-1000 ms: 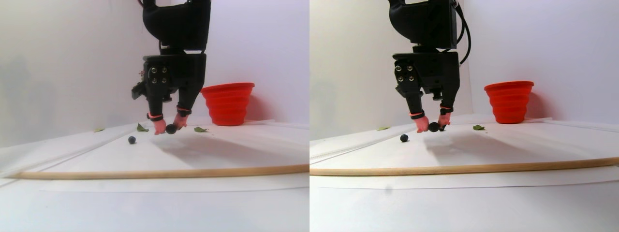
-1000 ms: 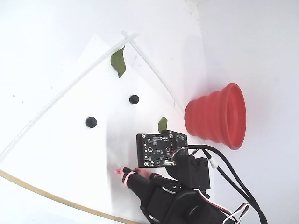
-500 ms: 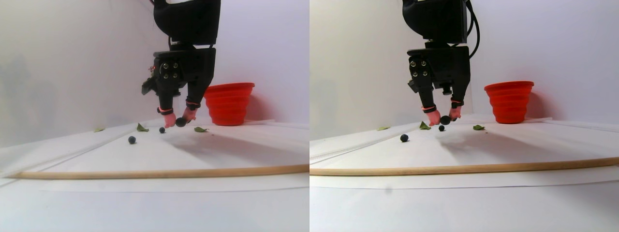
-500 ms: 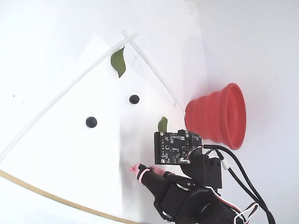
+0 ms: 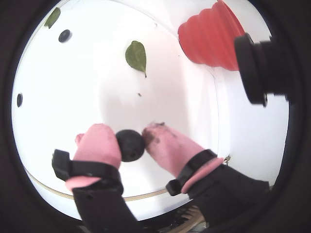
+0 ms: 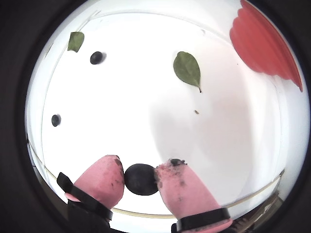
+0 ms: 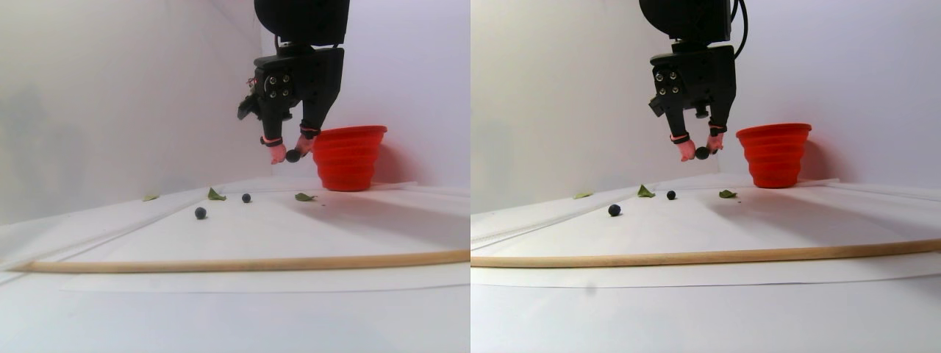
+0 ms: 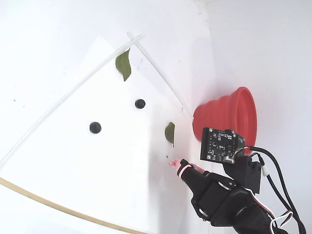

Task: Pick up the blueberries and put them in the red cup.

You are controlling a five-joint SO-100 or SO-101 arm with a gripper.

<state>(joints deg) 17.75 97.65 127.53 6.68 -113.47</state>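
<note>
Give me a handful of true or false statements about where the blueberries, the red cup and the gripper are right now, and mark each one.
1. The gripper is shut on a blueberry. True.
2. That blueberry is resting on the table. False: the stereo pair view shows it held in the air, well above the white sheet.
3. Two other blueberries lie on the sheet. True.
4. The red cup lies tipped on its side. False: it stands upright, rim up.
5. The gripper is directly over the cup's opening. False: it hangs beside the cup, to its left in the stereo pair view.
</note>
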